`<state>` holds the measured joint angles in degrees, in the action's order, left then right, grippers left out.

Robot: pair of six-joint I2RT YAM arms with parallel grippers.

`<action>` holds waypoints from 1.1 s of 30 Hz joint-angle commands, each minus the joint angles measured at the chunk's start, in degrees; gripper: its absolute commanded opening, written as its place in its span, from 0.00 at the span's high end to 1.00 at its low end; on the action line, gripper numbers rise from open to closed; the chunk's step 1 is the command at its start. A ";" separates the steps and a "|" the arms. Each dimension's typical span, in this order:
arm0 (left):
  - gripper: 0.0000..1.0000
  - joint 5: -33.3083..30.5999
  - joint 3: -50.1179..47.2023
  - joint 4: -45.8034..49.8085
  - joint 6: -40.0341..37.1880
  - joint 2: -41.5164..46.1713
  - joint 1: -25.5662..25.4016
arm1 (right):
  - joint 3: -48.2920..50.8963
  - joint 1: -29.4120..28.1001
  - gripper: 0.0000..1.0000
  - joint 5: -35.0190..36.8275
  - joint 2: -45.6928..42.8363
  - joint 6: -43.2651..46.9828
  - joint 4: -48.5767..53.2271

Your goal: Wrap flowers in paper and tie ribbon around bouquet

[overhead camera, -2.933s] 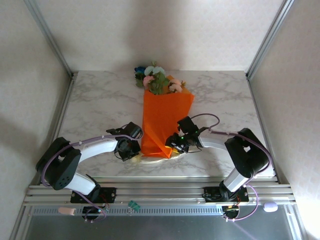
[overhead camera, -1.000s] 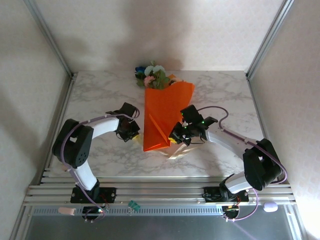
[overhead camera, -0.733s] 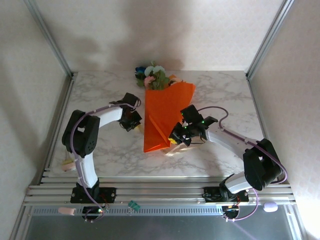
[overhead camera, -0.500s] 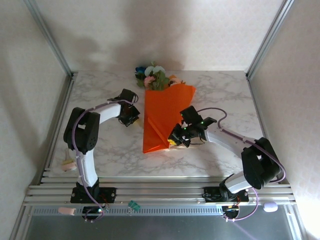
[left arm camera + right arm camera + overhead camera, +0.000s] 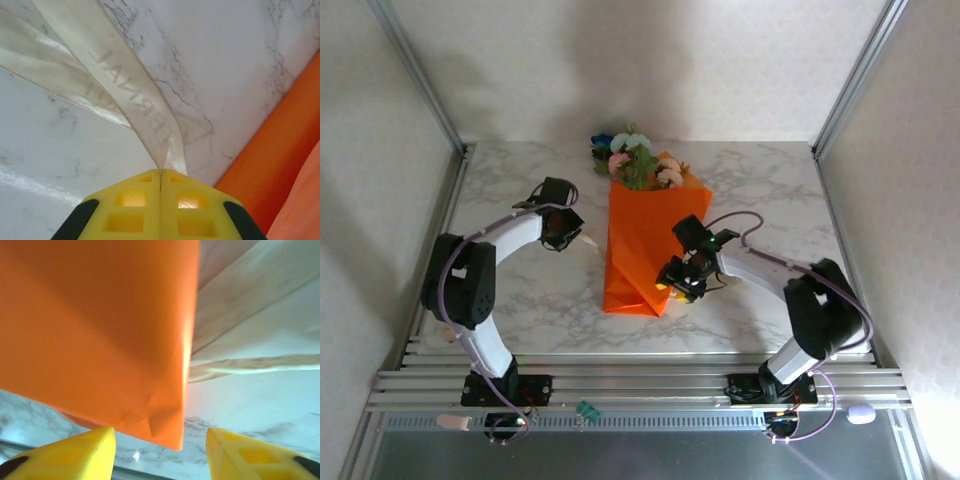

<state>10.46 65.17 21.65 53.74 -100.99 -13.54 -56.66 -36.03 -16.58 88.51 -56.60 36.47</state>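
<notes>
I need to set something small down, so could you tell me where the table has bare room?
Bare marble: far right, between the bouquet and the right post; near left, between the left arm and the bouquet. Crowded: the middle, where the left gripper pinches the ribbon and the right gripper stands open at the bouquet's near end.

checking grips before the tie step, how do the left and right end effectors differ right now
The left end effector has its jaws pressed shut; the right end effector has its jaws apart. The left pinches the ribbon; the right grips nothing, and the corner of the paper shows in its gap. The left is off the paper's left edge, the right at its right edge. Both are yellow-tipped and low over the marble table.
</notes>
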 commanded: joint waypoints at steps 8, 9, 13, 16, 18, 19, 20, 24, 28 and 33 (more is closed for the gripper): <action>1.00 0.18 -3.83 1.10 -0.52 2.59 0.84 | 0.25 8.59 0.59 13.13 -2.50 -11.43 3.61; 1.00 0.25 -3.82 1.27 -0.61 2.73 0.82 | 0.20 9.07 0.60 13.61 -2.08 -14.63 3.58; 1.00 0.71 -4.08 1.44 -1.04 2.99 0.82 | 3.29 10.28 0.61 9.93 -0.29 -24.33 -1.51; 1.00 1.16 -4.41 1.17 -1.16 3.08 0.80 | 4.18 10.30 0.62 8.25 1.85 -29.02 -4.93; 1.00 1.90 -4.83 0.68 -1.14 2.96 0.82 | 4.06 10.32 0.62 8.10 3.04 -31.31 -6.34; 1.00 2.10 -4.87 0.70 -1.21 2.90 0.80 | 4.02 10.51 0.62 7.83 3.81 -32.04 -7.08; 1.00 2.11 -4.96 0.61 -1.26 2.90 0.80 | 3.70 10.67 0.62 7.71 4.64 -32.89 -7.30; 1.00 2.36 -5.05 0.54 -1.39 3.07 0.78 | 3.23 10.52 0.62 7.01 7.16 -34.78 -7.58; 1.00 2.71 -5.23 0.32 -1.37 3.22 0.83 | 3.71 10.48 0.62 7.59 8.92 -35.44 -7.00; 1.00 2.84 -4.83 0.63 -1.64 3.68 0.81 | 4.38 11.35 0.75 8.27 11.69 -36.83 -12.11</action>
<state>12.86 60.55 21.65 53.10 -99.29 -13.23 -53.23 -25.45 -9.26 96.42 -91.31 29.19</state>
